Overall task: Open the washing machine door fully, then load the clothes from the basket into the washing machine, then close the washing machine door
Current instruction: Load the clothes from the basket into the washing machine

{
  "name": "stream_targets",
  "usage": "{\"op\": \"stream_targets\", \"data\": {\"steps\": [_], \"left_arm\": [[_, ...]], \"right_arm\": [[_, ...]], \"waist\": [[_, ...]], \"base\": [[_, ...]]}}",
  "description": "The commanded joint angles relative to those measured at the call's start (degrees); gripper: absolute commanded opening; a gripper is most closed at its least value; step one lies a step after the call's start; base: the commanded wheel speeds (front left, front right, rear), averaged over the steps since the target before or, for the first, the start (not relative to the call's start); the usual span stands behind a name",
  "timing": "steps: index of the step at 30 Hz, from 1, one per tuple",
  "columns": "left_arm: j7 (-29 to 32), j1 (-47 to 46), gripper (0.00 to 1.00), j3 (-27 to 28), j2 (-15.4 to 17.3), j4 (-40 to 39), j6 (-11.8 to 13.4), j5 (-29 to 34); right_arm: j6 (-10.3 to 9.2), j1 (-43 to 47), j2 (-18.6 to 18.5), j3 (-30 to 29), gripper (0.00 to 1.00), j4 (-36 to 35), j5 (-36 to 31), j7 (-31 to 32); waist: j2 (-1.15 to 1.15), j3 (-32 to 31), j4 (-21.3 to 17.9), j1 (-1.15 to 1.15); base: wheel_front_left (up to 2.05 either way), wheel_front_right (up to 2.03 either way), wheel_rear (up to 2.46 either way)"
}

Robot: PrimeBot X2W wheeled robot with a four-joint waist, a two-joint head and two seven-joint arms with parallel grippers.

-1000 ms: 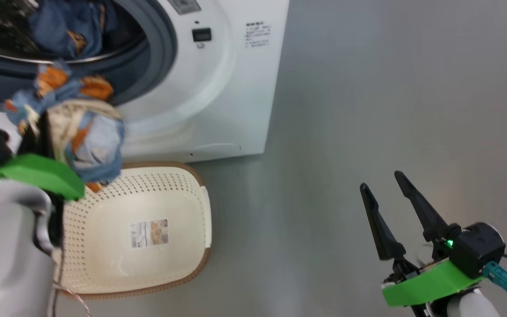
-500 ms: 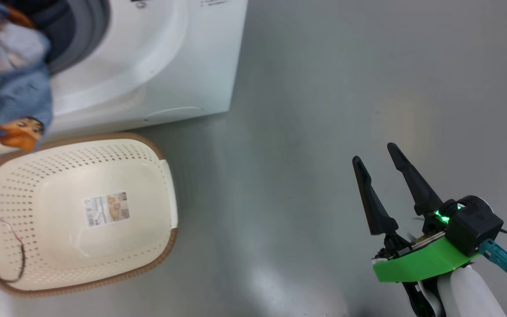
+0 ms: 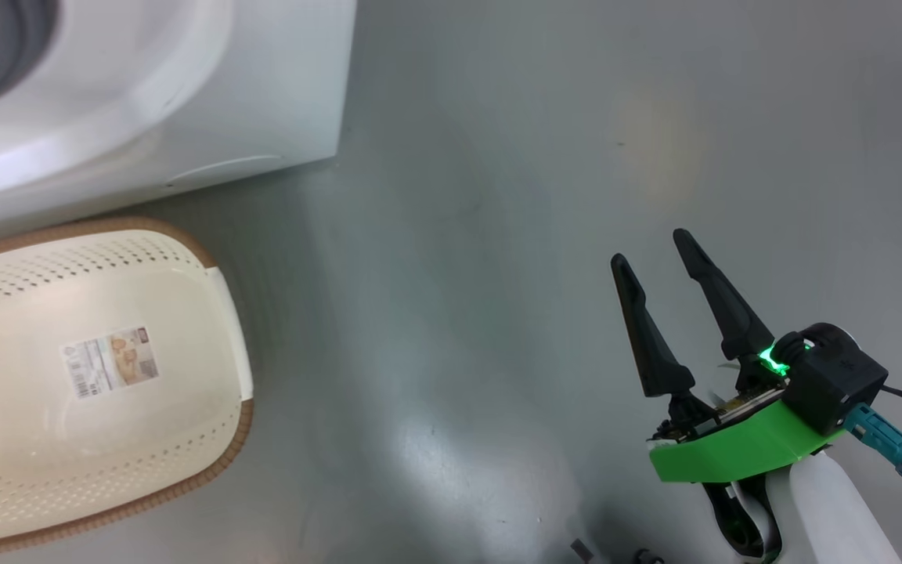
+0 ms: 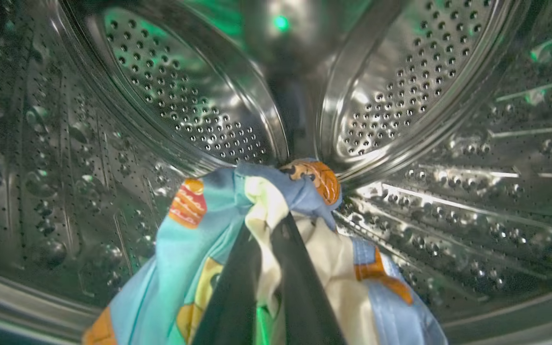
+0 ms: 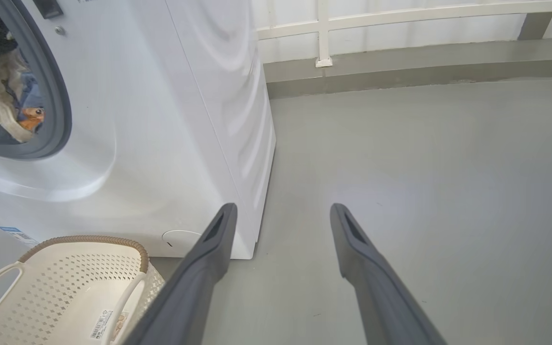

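In the left wrist view my left gripper (image 4: 269, 230) is shut on the clothes (image 4: 194, 239), a light-blue and cream bundle with orange prints. It holds them inside the steel perforated drum (image 4: 185, 110) of the washing machine (image 3: 185, 102). From the right wrist view the clothes (image 5: 15, 103) hang in the machine's round opening. The cream basket (image 3: 28, 439) sits on the floor in front of the machine with nothing but a label in it. My right gripper (image 3: 651, 247) stands open over bare floor to the right, holding nothing. The washing machine door is out of view.
Grey floor (image 3: 498, 235) stretches to the right of the machine. A white rail (image 5: 324, 33) and a low wall base run along the back. The basket (image 5: 65, 287) stands close against the machine's front lower corner.
The head camera has swung right, so machine and basket slid left in its view. My left gripper with the clothes has passed out of that view towards the drum. The right gripper stays open.
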Motion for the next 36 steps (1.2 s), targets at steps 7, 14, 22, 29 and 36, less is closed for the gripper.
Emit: {"op": "stream_targets", "data": {"steps": [7,14,22,29,36], "left_arm": [[-10.9,-6.7,0.00,1.5,5.2,0.7,2.0,3.4],[-13.2,-6.8,0.00,0.4,4.8,6.0,1.6,3.9],[-12.8,-6.5,0.00,-0.2,4.0,10.9,-0.4,2.8],[-13.7,-7.2,1.00,-1.0,3.1,13.9,-1.2,2.5],[-15.9,-6.0,1.00,-2.2,2.1,16.0,-1.1,3.0]], "right_arm": [[0.09,-0.2,0.2,1.6,1.00,-1.3,1.5,-0.7],[0.09,-0.4,0.5,1.6,1.00,-1.2,1.7,-0.7],[0.09,-0.6,0.5,1.5,1.00,-1.0,2.0,-0.7],[0.09,-0.9,0.5,1.3,1.00,-0.8,2.2,-0.7],[0.09,-0.6,0.6,0.8,1.00,-0.6,2.1,-0.7]], "waist": [[0.00,1.5,-1.3,0.00],[0.00,2.1,-1.3,0.00],[0.00,2.1,-1.4,0.00],[0.00,1.9,-1.1,0.00],[0.00,0.6,-0.1,0.00]], "base": [[0.00,0.00,0.00],[0.00,0.00,0.00],[0.00,0.00,0.00],[0.00,0.00,0.00],[0.00,0.00,0.00]]}}
